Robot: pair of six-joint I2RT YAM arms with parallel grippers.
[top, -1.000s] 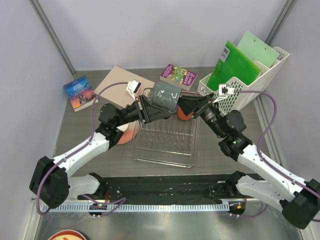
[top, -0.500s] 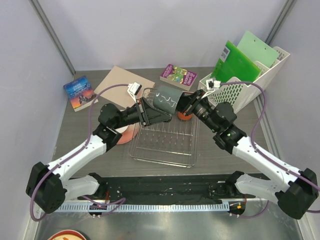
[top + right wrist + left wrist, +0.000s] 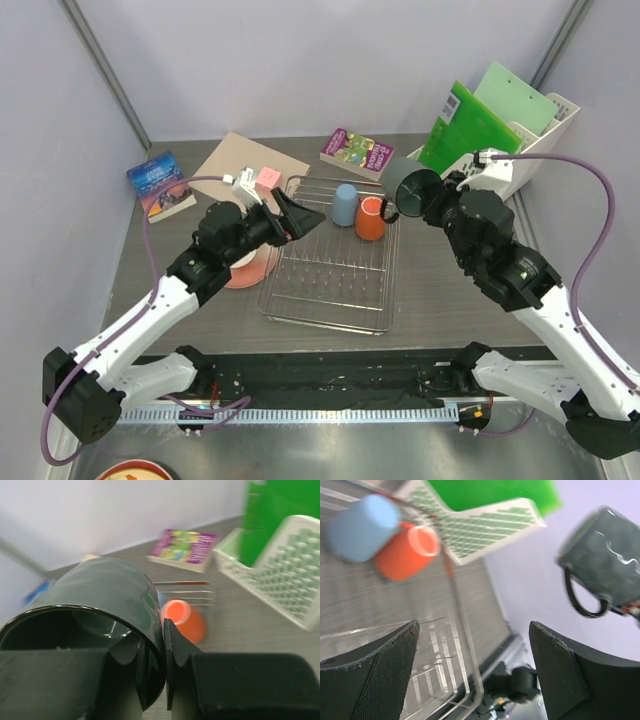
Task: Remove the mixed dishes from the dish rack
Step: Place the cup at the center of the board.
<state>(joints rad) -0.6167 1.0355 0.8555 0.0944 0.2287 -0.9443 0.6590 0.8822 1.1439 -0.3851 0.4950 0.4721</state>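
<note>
- Top external view: the right hand (image 3: 432,200) is clamped on the dark grey mug (image 3: 410,188), which hangs in the air off the far right corner of the dish rack (image 3: 325,300), near the white file holder (image 3: 520,165)
- Right wrist view backs that up: one finger inside the mug, one outside, pinching the wall
- The left hand (image 3: 306,215) hovers over the rack's far left side, fingers wide apart, nothing between them
- The pink round plate (image 3: 245,272) lies on the tabletop (image 3: 450,300) just left of the rack, partly under the left arm, so that one looks done
- The small white bowl with orange inside (image 3: 125,470) peeks in at the bottom left edge, well apart from the rack
- The light blue cup (image 3: 344,204) and the orange mug (image 3: 370,218) sit side by side at the rack's far end, both waiting
- Judged from this, it is past halfway: the mug needs setting down, then two pieces are left
</note>
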